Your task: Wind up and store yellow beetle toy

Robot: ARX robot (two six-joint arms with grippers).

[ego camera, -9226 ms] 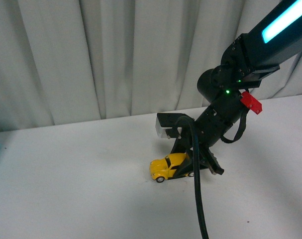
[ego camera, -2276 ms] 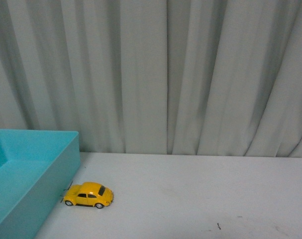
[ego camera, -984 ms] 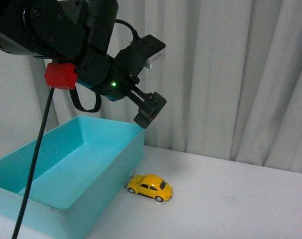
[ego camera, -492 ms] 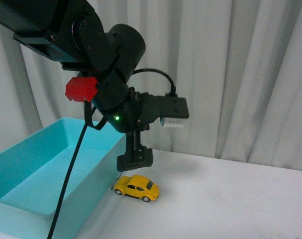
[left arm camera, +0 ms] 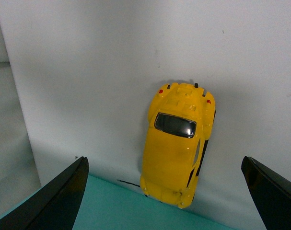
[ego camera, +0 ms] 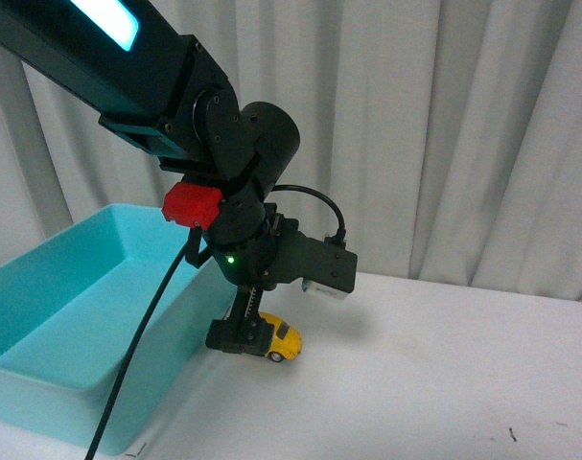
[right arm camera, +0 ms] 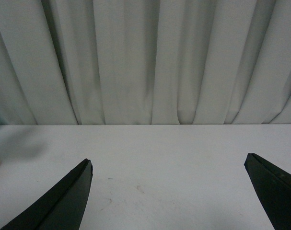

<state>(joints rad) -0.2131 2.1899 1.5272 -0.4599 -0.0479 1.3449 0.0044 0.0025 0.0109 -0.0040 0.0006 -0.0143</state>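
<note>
On the white tabletop (ego camera: 434, 383), right at the foot of the open turquoise plastic bin's (ego camera: 108, 217) outer wall, found the small glossy yellow beetle toy car (left arm camera: 176, 148) upright on its wheels, one end just beside the wall, red-lamp end pointing away; couldn't tell touching or a hair apart. Saw the black left gripper (left arm camera: 163, 159) low over it, jaws spread wide, one to either flank of the car, nothing held. In the front view, saw one finger in front of the car's bin-side half, hiding it. Saw the black right gripper (right arm camera: 168, 160) well apart from all this, jaws likewise wide and holding nothing, facing the tabletop and the pale pleated curtain (right arm camera: 145, 57). Judged the step in hand as the pick ahead of the drop into the bin; couldn't tell wound or not. For a clean grasp: noted slight skew between car axis and jaw line, so wanted a small wrist twist to square up first. Then straight down, no sideways drift, to avoid nudging a free-rolling car. Expected slip off the rounded glossy shell, so wanted pads low on the doors, between the wheels, closing gently. Needed to mind the bin rim near the wrist, and to lift clear above it before traversing.
</note>
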